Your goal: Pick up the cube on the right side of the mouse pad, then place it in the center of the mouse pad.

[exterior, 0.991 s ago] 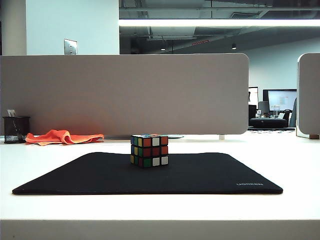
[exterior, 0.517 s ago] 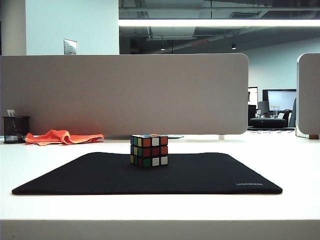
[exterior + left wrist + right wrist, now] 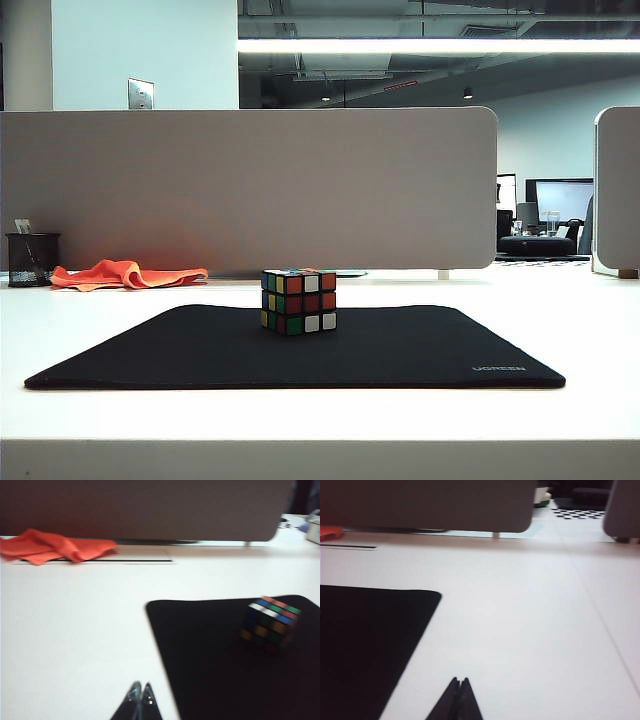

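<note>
Rubik's-style cube (image 3: 299, 301) sits mid mouse pad (image 3: 420, 350). Left gripper (image 3: 140, 692) and right gripper (image 3: 459, 684) hover closed, empty, over white table (image 3: 590, 320) beside pad edges

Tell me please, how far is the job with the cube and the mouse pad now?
Looks done: the cube stands on the mouse pad, roughly at its middle, untouched. In hand: nothing; the left gripper and right gripper are both shut, empty, low above the white table beside the pad's edges. Left: apparently nothing.
</note>
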{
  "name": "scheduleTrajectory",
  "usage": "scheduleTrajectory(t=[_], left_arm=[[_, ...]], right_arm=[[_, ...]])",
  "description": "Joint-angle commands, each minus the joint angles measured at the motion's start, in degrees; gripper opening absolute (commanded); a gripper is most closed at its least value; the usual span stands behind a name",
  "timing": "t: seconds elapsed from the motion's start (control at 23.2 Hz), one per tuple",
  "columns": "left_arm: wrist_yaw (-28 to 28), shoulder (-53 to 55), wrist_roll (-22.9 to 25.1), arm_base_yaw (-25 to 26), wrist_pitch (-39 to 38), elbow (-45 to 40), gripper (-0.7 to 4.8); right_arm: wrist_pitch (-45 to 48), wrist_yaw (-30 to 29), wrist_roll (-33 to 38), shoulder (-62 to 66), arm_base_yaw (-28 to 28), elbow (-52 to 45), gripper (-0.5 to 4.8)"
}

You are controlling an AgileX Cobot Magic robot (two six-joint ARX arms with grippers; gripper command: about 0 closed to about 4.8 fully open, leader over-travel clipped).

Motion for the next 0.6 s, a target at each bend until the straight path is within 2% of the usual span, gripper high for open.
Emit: scheduleTrajectory(t=[0.04, 0.39, 0.6], left_arm=[[0.0, 0.0, 0.0, 3.6, 0.3, 0.0, -0.05], [0.1, 0.0, 0.0, 3.7, 0.3, 0.0, -0.05], [0.1, 0.0, 0.0, 3.7, 0.3, 0.0, -0.05]], right_arm=[[0.8, 0.1, 0.2, -0.1, -3.7, 0.1, 0.03], [0.8, 0.1, 0.2, -0.1, -9.1, 0.0, 0.03], [-0.7, 0.1, 0.2, -0.1, -9.9, -0.4, 0.03]])
